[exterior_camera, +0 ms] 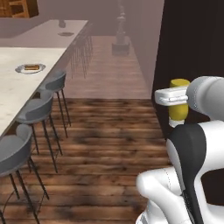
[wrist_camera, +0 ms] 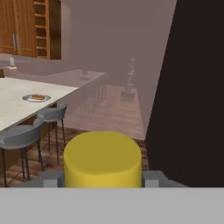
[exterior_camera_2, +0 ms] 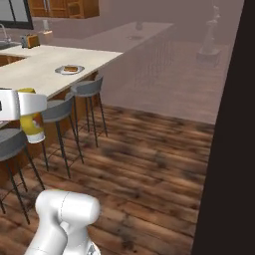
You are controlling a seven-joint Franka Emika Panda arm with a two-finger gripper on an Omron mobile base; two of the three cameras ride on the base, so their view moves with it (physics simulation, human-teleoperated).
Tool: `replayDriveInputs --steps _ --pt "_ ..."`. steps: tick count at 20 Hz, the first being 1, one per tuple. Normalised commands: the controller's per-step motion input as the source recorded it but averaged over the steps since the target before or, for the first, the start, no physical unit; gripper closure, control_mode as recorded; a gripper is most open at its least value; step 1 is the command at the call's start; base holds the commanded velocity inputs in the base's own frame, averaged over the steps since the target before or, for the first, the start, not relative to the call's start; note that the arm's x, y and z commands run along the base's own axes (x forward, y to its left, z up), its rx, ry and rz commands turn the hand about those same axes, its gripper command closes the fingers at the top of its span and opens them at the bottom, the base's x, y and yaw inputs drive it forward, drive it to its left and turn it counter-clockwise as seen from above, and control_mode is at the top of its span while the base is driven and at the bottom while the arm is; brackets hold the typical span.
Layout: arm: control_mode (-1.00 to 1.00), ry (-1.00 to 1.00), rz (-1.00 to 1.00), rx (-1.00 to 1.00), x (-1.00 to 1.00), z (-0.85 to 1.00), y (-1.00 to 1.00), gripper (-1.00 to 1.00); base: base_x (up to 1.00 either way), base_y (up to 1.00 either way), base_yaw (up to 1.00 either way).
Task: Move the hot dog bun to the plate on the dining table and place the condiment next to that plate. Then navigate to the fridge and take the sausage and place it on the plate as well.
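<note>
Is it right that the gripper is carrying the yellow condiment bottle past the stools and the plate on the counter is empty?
Not quite. The plate is not empty: a brown piece of food, likely the bun, lies on it, seen in the right base view. The rest holds: the gripper is shut on the yellow condiment bottle, with the stools along the counter.

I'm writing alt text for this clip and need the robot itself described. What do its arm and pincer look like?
The arm is glossy white, built of rounded, bulbous segments, with a dark charcoal band wrapping one joint. Its base link in the right base view is a smooth white cylinder with rounded ends. The pincer has a white, boxy, flat body. No cables are visible.
</note>
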Motion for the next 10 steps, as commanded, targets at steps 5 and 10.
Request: replayDriveInputs --steps 5,10 --pt "1.00 0.00 0.00 0.00 0.00 0.00 0.00 1.00 1.00 -0.38 0.26" --pt "1.00 0.00 0.00 0.00 0.00 0.00 0.00 1.00 1.00 -0.39 0.26"
